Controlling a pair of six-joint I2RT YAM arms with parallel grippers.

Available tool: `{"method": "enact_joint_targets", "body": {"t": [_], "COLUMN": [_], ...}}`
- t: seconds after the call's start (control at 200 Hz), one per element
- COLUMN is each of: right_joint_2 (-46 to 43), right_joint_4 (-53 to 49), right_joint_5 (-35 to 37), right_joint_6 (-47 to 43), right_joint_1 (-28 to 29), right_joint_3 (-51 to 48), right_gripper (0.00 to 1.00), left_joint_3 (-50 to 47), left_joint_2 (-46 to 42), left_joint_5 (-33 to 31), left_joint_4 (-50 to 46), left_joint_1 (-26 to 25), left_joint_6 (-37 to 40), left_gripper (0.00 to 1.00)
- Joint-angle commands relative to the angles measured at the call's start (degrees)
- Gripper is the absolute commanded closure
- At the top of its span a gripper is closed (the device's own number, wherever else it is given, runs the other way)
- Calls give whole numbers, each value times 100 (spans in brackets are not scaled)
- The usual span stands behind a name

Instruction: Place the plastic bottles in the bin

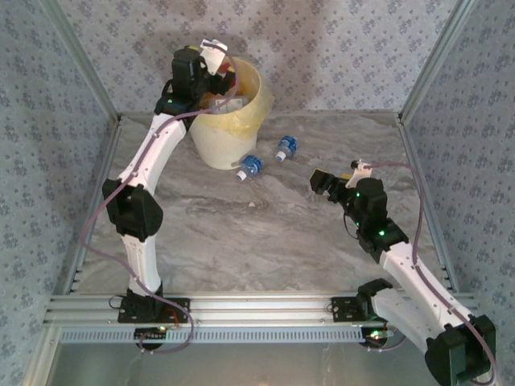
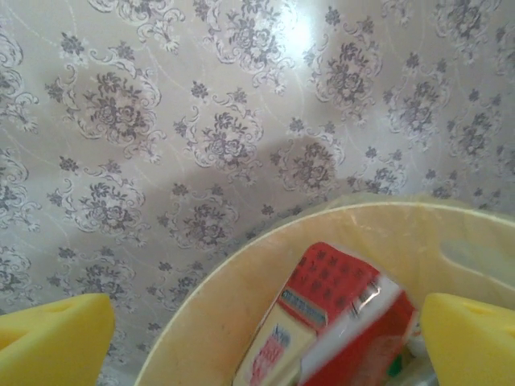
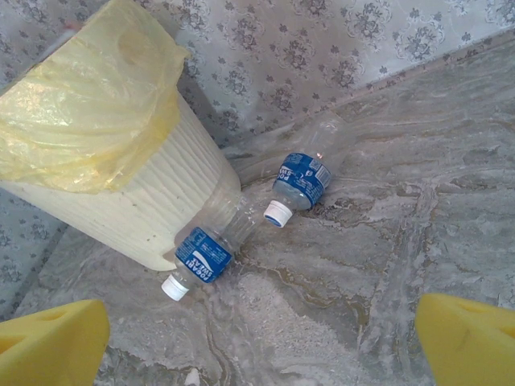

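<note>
The left gripper (image 1: 211, 60) hangs over the mouth of the cream-yellow bin (image 1: 233, 121) at the far left of the marbled grey worktop (image 1: 282, 241), its jaws spread wide and holding nothing. From the left wrist, the left gripper (image 2: 265, 346) shows its yellow pads (image 2: 56, 338) at opposite edges of the picture. Between and below them a red and cream printed package, blurred, lies inside the bin (image 2: 241, 265), within its pale rim. Behind the bin stands a wall of grey patterned wallpaper (image 2: 201, 121).

Across the worktop, the right gripper (image 1: 322, 181) is held well above the surface to the right of the bin, well apart from it. Its jaws are also fully parted and empty.

Two bottles lie on their sides on the worktop outside the bin. A blue-labelled bottle (image 1: 250, 166) with a white cap rests just beside the bin's foot. A second blue-labelled bottle (image 1: 286, 149) lies a little further right. From the right wrist, both lie ahead of the right gripper (image 3: 261, 342). The blue-labelled bottle (image 3: 205, 253) has its clear end against the ribbed wall of the bin (image 3: 137, 201). The second blue-labelled bottle (image 3: 302, 181) has its cap close to its neighbour; whether the two touch cannot be told. The bin's yellowish liner bag (image 3: 88, 104) folds over the rim.
</note>
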Motion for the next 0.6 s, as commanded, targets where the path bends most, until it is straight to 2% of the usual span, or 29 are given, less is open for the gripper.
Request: {"method": "enact_joint_targets", "body": {"t": [0.0, 0.355, 0.49, 0.595], "right_joint_2": [9, 33, 86, 215], "right_joint_4": [-49, -228, -438, -610], "right_joint_5": [80, 91, 70, 99], "right_joint_6": [-4, 6, 2, -3], "right_joint_1": [37, 28, 22, -47], "right_joint_3": [125, 137, 149, 212], "right_gripper": [0, 0, 0, 0], "left_joint_3": [250, 138, -722, -1422], "left_joint_2": [-328, -723, -1204, -1574], "left_joint_5": [145, 1029, 1470, 1380], "left_joint_4": [-507, -996, -500, -215], "left_joint_1": [-140, -356, -559, -839], "left_joint_6": [-352, -1934, -2223, -2112], "left_gripper": [2, 2, 2, 2]}}
